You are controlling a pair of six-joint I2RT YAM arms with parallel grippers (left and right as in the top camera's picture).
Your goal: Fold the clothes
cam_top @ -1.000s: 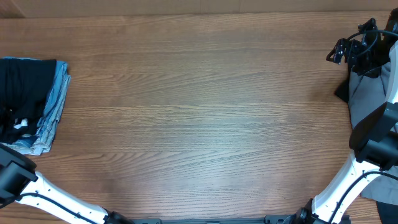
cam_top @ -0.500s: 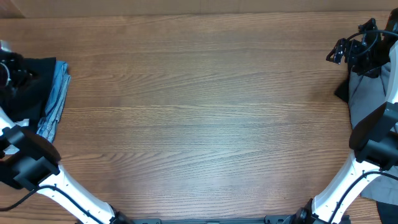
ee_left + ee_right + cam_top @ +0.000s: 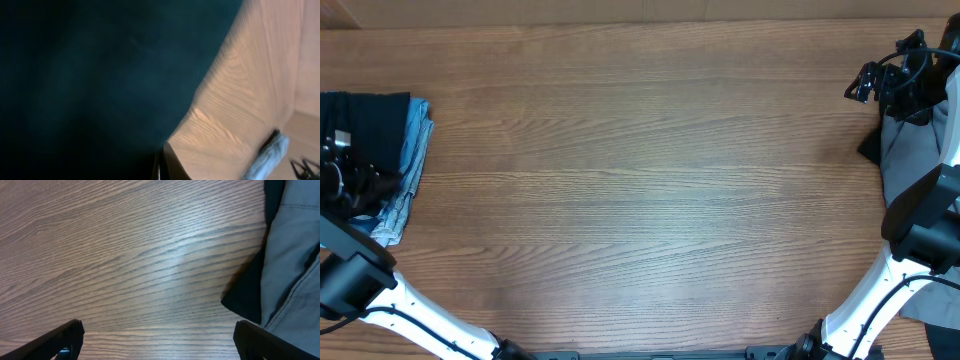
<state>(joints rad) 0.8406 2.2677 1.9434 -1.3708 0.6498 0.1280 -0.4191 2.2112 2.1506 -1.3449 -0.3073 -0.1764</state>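
**Clothes, L side:** black garment [image 3: 375, 115] is stacked on denim [image 3: 412, 160] at the far L edge of the table [image 3: 640, 180]. The stack looks already folded.

**Clothes, R side:** grey garment [image 3: 910, 165] lies at the far R edge, bunched, not yet folded by the look of it. A black piece [image 3: 247, 300] shows under its edge.

**L jaws:** clenched, set low over the black garment. The wrist view is mostly dark cloth, so whether a fold is pinched cannot be told.

**R jaws:** spread wide w/ nothing between them, over bare table just beside the grey garment's edge.

**Handling (judged):**
- All pcs are soft, limp and light, w/ no stiffness of their own. They will sag from any pinch pt, and layers will slide.
- Denim is judged heavier and a bit stiffer, so a crease should hold better.
- The black garment is judged thin and prone to bunching, w/ 2 layers easily caught at once.
- Nothing is fragile.
- The table surface looks smooth, so cloth is expected to drag w/o snagging.

**Hold pts (judged):**
- The grey garment is best taken at the edge or corner nearest the R jaws.
- The pinch should be on a hem or seam, where the cloth is doubled and less likely to slip.
- Two corners, one per arm, are preferred for spreading it flat at table centre.
- A mid-panel pinch is to be avoided, as it gives only a bundle.
- Risk: the black piece is lifted along w/ the grey.
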